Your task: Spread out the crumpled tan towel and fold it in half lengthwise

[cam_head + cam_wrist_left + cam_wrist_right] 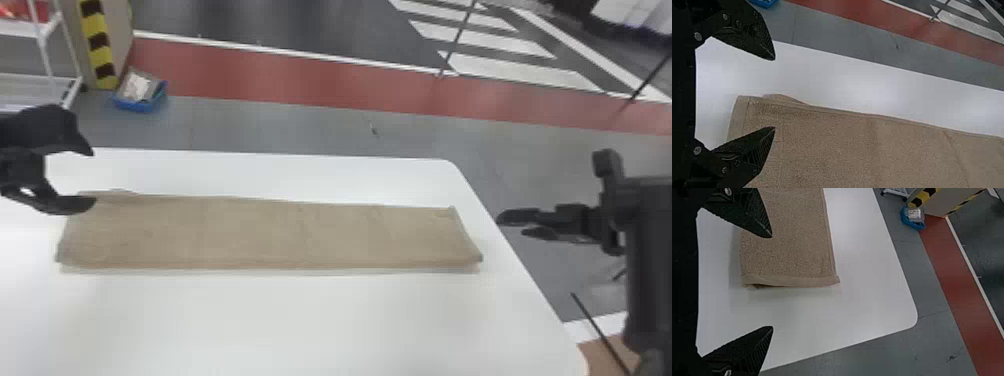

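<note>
Black left claw (93, 177) gaping near towel (270, 232)

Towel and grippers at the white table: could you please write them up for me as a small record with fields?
towel: tan, lying as a long, flat strip, apparently folded lengthwise
loose spot: a bit of cloth juts past the far edge near the left end
surface: white table
left gripper: open, near the towel's left end
right gripper: open, off the towel's right end
floor beyond: blue bin
</note>
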Robot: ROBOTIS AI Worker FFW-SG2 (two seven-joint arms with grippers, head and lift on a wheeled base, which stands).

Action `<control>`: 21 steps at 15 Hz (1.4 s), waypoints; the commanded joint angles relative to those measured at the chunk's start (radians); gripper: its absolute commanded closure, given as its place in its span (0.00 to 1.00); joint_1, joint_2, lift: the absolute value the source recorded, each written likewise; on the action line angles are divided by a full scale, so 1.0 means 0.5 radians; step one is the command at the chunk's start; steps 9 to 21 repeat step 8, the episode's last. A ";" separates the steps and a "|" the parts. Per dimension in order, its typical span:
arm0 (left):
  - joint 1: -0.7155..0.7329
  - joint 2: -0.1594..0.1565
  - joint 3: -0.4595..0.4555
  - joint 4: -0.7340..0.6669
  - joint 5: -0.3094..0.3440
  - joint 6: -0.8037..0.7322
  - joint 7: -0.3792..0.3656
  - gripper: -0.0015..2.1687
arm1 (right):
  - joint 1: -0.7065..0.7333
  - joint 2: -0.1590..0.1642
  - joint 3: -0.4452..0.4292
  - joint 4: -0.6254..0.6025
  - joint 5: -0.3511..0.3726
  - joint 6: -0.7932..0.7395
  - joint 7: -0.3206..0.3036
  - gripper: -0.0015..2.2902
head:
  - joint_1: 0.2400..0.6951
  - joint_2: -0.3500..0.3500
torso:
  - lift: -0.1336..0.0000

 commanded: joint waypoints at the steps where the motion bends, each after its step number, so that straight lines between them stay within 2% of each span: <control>1: 0.018 0.003 0.014 -0.011 -0.001 0.000 -0.001 0.14 | 0.001 0.002 0.000 0.000 -0.007 0.005 -0.001 0.02 | 1.00 0.05 | 0.07; 21: 0.046 0.012 0.039 -0.030 -0.001 0.006 -0.004 0.14 | 0.022 -0.001 -0.009 0.000 -0.010 0.018 -0.001 0.02 | 1.00 0.06 | 0.07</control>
